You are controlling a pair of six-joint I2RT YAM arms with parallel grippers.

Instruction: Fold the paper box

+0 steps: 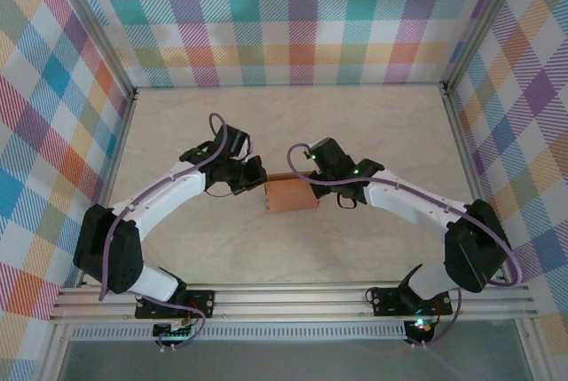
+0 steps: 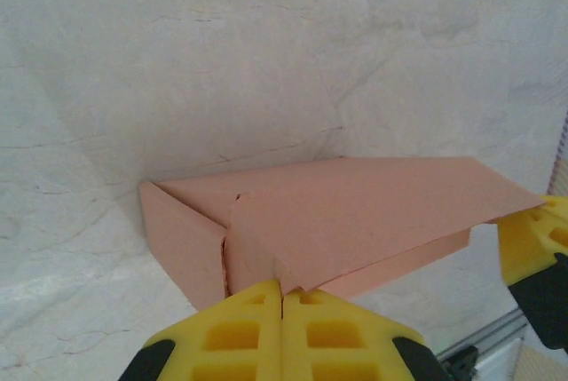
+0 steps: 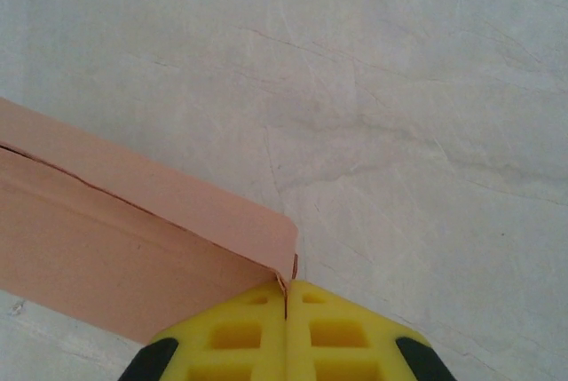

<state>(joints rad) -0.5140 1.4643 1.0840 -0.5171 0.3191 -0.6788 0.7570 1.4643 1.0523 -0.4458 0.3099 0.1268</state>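
Salmon-orange card, thin and creased: the paper box (image 1: 291, 195) lies on the pale marbled table (image 1: 373, 132) near its middle, between the two arms. It is partly formed, with a low wall standing along one side and a broad top flap (image 2: 373, 203) sloping over the body rather than lying flat. Its long axis runs across the table from one gripper to the other. The left gripper (image 1: 263, 186) meets the box's left end and the right gripper (image 1: 322, 190) its right end, so neither arm is nearer. Left wrist view: the left gripper (image 2: 282, 297) has its yellow fingers pressed together, tips touching the near corner where the flap comes down, and the box stretches away from them towards the other arm's yellow finger (image 2: 532, 239). Right wrist view: the right gripper (image 3: 286, 297) is likewise closed, the rounded corner of the box (image 3: 115, 248) meeting the seam between its pads (whether a sliver of card is nipped there cannot be told). Judgement: the coming move depends on this end-to-end line — a push from either end would meet the other gripper's resistance through the box's full length.
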